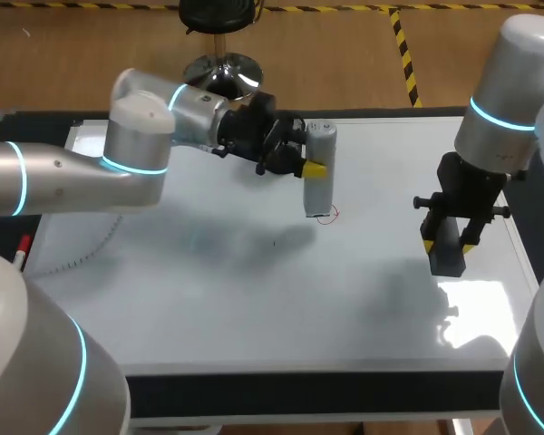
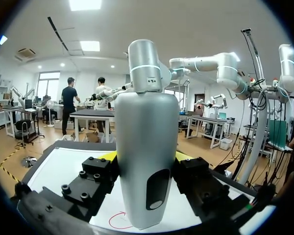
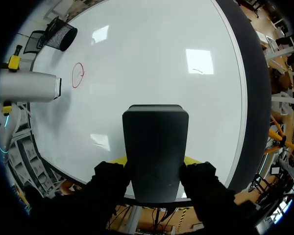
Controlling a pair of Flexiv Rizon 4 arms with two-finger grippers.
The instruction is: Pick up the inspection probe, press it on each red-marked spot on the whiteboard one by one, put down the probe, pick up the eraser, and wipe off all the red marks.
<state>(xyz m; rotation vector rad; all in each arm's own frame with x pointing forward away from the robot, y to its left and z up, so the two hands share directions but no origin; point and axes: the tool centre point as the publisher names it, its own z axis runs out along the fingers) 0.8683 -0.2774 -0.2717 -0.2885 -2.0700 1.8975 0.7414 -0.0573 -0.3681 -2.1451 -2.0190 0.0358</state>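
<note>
My left gripper (image 1: 310, 147) is shut on the grey cylindrical probe (image 1: 319, 172), which hangs upright over the back middle of the whiteboard (image 1: 254, 290). The probe's lower end sits right at a small red circle (image 1: 328, 215). In the left wrist view the probe (image 2: 147, 161) fills the gap between the fingers, with the red circle (image 2: 118, 220) just beside its end. My right gripper (image 1: 447, 243) hovers at the board's right side, shut on the black eraser (image 1: 449, 260). The right wrist view shows the eraser (image 3: 155, 147) held above the board, with the red circle (image 3: 77, 75) at the upper left and the probe (image 3: 29, 87) at the left edge.
A red marker pen (image 1: 22, 249) and a coiled white cable (image 1: 82, 254) lie at the board's left edge. A tiny dark speck (image 1: 275, 243) marks the board's middle. The board's black front border (image 1: 299, 391) runs along the near edge.
</note>
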